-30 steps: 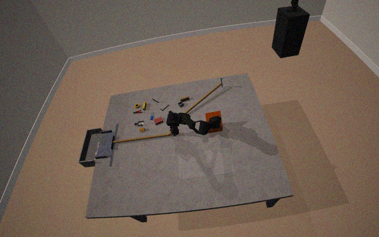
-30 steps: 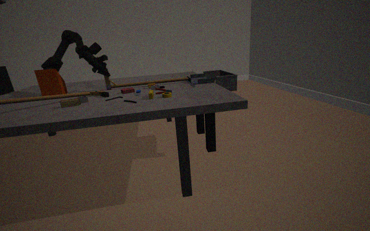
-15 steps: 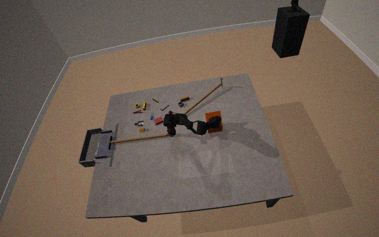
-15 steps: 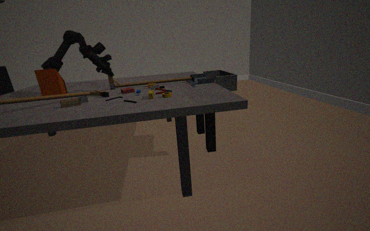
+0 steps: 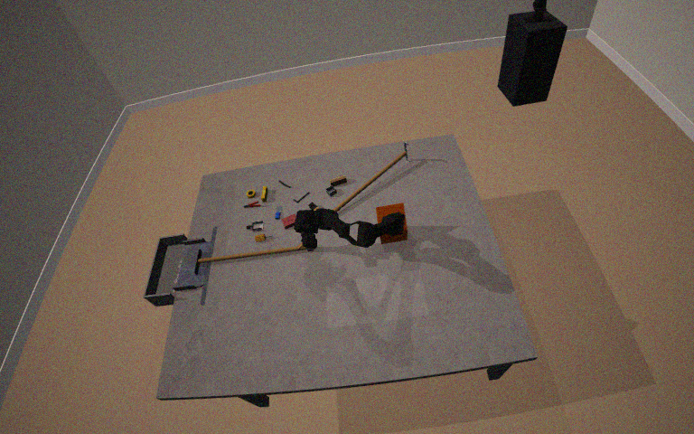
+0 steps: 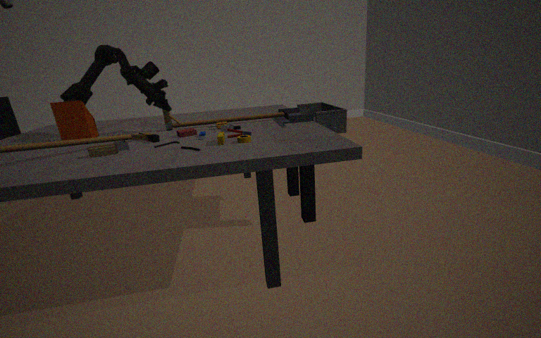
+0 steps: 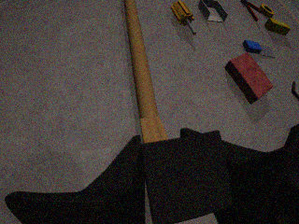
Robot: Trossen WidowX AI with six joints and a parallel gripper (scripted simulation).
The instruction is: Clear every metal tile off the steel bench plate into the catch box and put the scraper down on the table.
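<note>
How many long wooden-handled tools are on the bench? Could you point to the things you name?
2. One, the scraper [image 5: 250, 254] [image 6: 231, 119] [image 7: 140, 61], is in the gripper [image 5: 306, 247] [image 6: 168, 110], reaching the steel plate. The other [image 5: 370, 180] [image 6: 67, 142] lies diagonally beyond the brick-red block [image 5: 289, 221] [image 6: 187, 132] [image 7: 249, 77].
</note>
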